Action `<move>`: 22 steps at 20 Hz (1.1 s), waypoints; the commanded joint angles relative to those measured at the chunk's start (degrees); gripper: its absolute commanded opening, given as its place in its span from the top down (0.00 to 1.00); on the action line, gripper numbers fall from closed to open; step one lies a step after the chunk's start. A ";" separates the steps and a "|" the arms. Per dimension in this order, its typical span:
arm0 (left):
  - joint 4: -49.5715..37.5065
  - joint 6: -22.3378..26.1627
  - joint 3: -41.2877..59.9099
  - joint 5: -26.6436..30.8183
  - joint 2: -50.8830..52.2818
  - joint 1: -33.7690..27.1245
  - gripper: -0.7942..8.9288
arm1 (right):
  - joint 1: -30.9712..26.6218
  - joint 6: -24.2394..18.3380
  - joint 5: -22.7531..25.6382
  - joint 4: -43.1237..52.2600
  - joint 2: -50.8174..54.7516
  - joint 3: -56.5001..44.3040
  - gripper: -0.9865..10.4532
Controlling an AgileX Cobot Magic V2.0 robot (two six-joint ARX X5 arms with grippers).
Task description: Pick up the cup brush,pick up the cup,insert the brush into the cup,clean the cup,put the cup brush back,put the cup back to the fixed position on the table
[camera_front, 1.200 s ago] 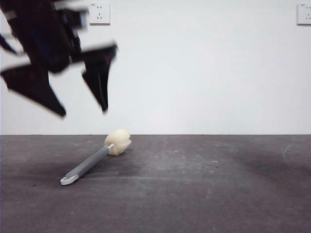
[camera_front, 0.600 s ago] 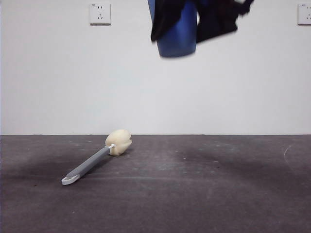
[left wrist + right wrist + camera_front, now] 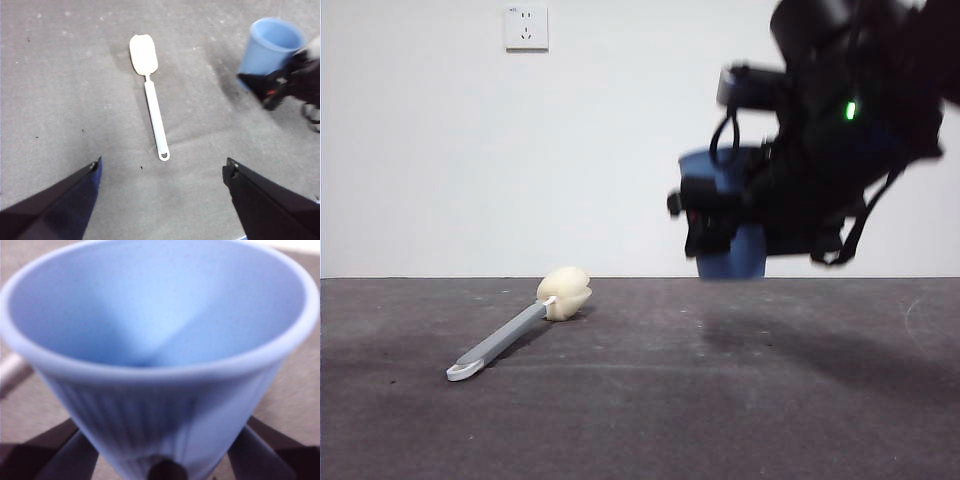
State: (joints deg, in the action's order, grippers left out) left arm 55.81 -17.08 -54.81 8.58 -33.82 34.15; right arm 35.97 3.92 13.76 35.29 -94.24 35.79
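blue cup (image 3: 725, 215) clamped in right gripper (image 3: 740, 225), above table (image 3: 720, 400), beside brush (image 3: 515, 325); left gripper (image 3: 160, 200) wide open short of brush handle, nearer.

Right gripper (image 3: 720, 225) clamped; left gripper (image 3: 160, 200) spread wide.

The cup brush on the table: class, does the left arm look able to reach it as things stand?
Probably yes. The left gripper is open high and back from the cup brush, with only bare table between; the right gripper and its cup are off to one side.
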 commanded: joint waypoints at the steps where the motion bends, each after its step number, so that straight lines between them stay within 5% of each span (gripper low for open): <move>1: 0.72 0.55 0.31 -0.04 0.17 -0.11 0.50 | -1.18 0.72 -0.26 4.26 -3.74 -0.63 0.92; 8: 1.75 0.59 0.31 -0.04 0.17 -0.11 0.50 | -5.60 -1.40 -3.61 9.70 -9.35 -0.63 0.92; 18: 1.73 0.61 0.31 0.15 0.17 -0.11 0.50 | -7.34 -1.44 -7.89 4.79 -12.41 -0.63 0.92; 20: 1.73 0.61 0.31 0.15 0.17 -0.11 0.50 | -7.32 -1.40 -7.85 2.27 -12.41 -0.63 0.90; 22: 1.73 0.61 0.31 0.15 0.17 -0.11 0.50 | -7.30 -1.40 -7.89 -0.79 -12.39 -0.63 0.78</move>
State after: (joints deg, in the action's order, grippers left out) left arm 57.80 -17.08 -54.81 8.60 -33.82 34.15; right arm 28.49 2.92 6.57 38.92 -104.73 36.62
